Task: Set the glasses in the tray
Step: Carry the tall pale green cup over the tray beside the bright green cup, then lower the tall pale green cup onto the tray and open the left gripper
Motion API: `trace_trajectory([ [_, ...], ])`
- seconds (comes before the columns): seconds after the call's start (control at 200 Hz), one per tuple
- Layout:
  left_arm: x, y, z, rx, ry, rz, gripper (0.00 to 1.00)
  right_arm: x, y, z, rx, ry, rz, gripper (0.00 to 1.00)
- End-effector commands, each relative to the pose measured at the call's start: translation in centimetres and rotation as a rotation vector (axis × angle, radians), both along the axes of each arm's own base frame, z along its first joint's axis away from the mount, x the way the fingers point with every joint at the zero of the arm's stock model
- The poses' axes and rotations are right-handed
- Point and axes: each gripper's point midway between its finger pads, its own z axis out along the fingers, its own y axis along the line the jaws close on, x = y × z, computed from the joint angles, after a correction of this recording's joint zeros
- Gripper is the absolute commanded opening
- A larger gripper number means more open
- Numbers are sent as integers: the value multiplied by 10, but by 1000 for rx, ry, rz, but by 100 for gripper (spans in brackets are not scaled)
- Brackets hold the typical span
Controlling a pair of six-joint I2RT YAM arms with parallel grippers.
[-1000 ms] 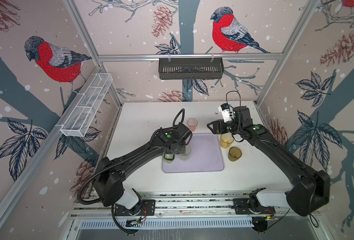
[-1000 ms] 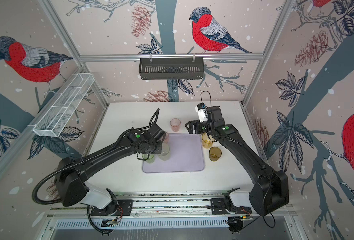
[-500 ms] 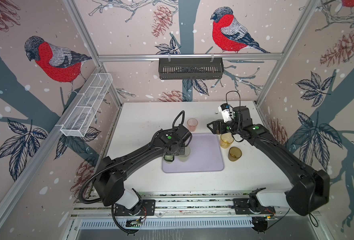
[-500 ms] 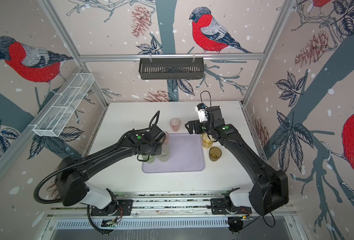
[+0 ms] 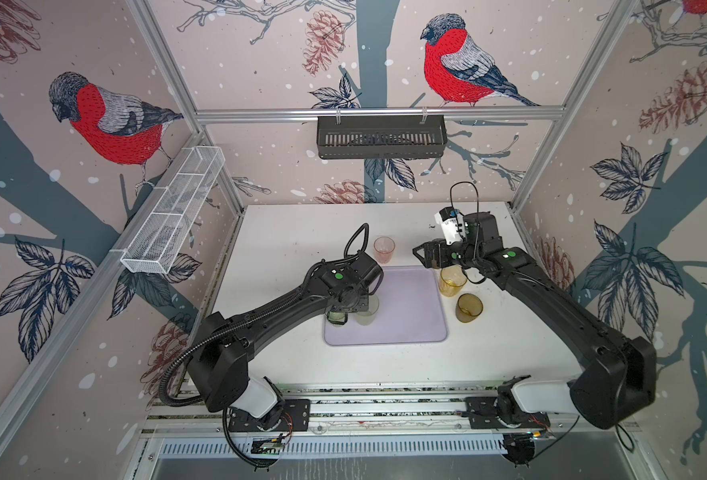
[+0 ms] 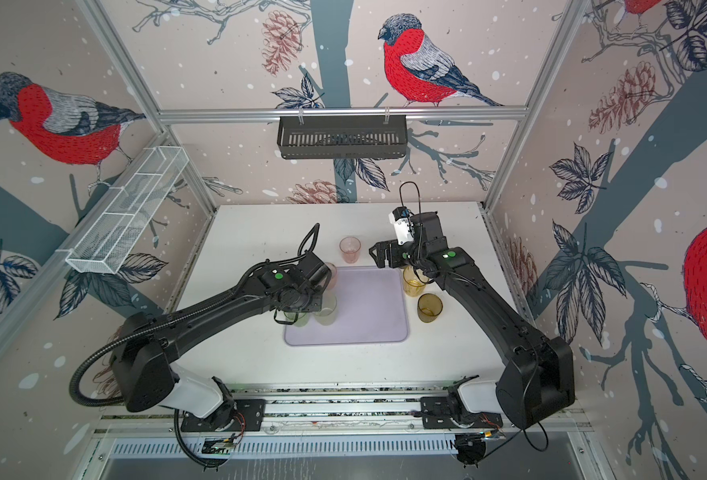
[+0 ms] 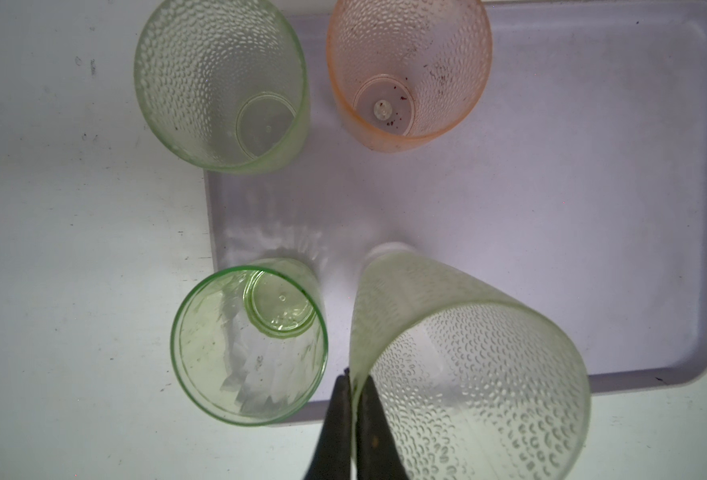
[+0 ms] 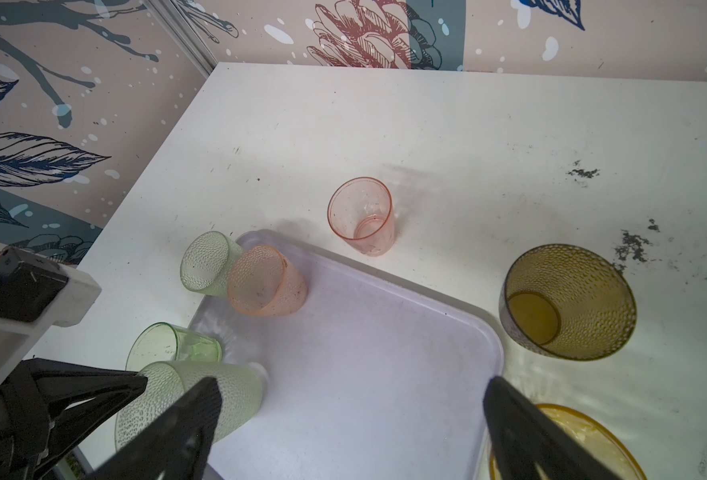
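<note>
Left arm moved down slightly; left gripper pinches frosted glass beside green tumbler.

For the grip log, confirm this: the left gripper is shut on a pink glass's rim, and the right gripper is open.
Wrong glass. The left wrist view shows the left gripper shut on the rim of the tall green glass. The right gripper is open.

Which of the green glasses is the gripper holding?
The taller frosted, dimpled green glass, its rim pinched by the left gripper. The smooth clear-green glass and the other dimpled green glass stand free.
</note>
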Motion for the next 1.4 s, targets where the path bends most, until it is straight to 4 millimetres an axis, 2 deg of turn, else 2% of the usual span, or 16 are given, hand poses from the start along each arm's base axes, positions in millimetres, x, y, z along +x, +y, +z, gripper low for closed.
trace_trajectory([
  [0.0, 3, 0, 0, 1, -16, 18, 0, 2, 3, 7, 21, -13, 1, 100],
  [0.79, 1, 3, -5, 6, -11, 29, 0, 1, 0, 8, 22, -19, -6, 100],
  [1.266, 2, 4, -4, 12, -12, 28, 8, 2, 0, 9, 24, -21, -8, 100],
  [1.396, 2, 5, -3, 16, -13, 28, 12, 3, -1, 10, 24, -22, -11, 100],
])
